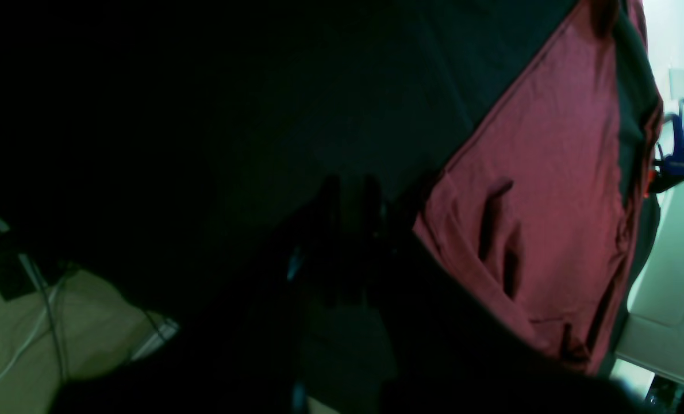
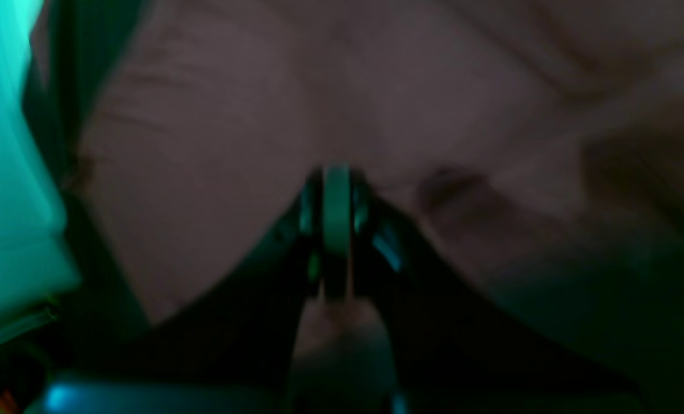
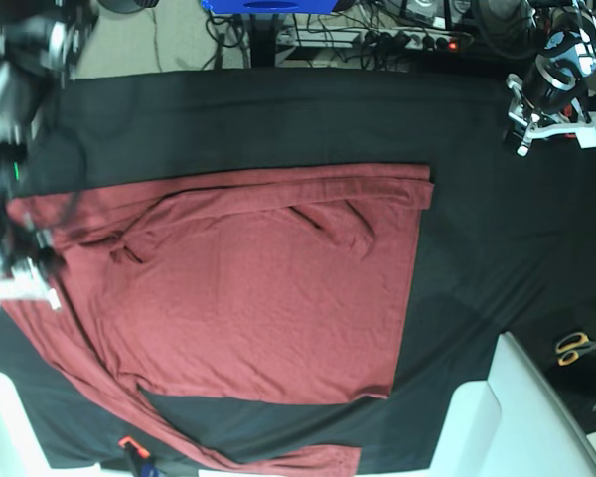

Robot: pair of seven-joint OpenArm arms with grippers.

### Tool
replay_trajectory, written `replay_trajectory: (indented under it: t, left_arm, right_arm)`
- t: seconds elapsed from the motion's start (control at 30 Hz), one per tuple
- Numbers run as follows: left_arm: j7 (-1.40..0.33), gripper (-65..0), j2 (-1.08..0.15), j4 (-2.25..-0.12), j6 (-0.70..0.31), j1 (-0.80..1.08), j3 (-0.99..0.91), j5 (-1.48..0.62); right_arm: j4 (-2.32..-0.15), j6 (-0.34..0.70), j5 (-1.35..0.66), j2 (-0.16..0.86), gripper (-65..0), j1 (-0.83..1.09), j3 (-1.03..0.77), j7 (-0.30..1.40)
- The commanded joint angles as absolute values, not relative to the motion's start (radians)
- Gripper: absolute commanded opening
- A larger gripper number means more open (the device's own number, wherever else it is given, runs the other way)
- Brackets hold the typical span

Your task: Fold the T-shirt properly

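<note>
The brick-red T-shirt [image 3: 258, 298] lies spread on the black-covered desk [image 3: 497, 199], long axis side to side. The right gripper [image 2: 336, 178], fingers clenched, moves above it; the left gripper [image 1: 350, 190], clenched empty, is well apart.

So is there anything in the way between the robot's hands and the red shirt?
Nothing visible. The T-shirt lies bare on the black cloth. The right gripper, shut, hangs right over it; the left gripper, also shut, is off the shirt.

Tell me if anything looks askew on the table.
The T-shirt lies half folded: one sleeve trails off toward the near table edge, and creases ripple near the top fold. A pair of scissors sits off on the black cloth.
</note>
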State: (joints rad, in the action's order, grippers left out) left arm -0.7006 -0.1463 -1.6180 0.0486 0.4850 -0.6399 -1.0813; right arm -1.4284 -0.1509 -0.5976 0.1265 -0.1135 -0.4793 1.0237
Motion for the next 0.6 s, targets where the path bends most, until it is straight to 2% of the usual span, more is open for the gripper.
replay_trajectory:
  t: [0.0, 0.23, 0.4, 0.57]
  left_arm:
    - [-0.693, -65.0, -0.159, -1.633, 0.036, 0.489, -0.647, -1.095]
    - [-0.693, -65.0, -0.159, -1.641, 0.036, 0.481, -0.647, -1.095]
    - [-0.693, -65.0, -0.159, -1.641, 0.036, 0.487, -0.647, -1.095]
    - [-0.693, -65.0, -0.159, -1.638, 0.036, 0.489, -0.647, -1.095]
  right_arm:
    - [-1.465, -0.14, -0.621, 0.108, -64.8, -0.11, -0.473, 1.035]
    - [-1.412, -0.128, -0.619, 0.03, -64.8, -0.044, -0.467, 1.058]
    - [-1.328, -0.104, -0.619, 0.028, -64.8, -0.044, -0.383, 1.02]
    - [-1.287, -0.104, -0.619, 0.022, -64.8, -0.044, -0.378, 1.001]
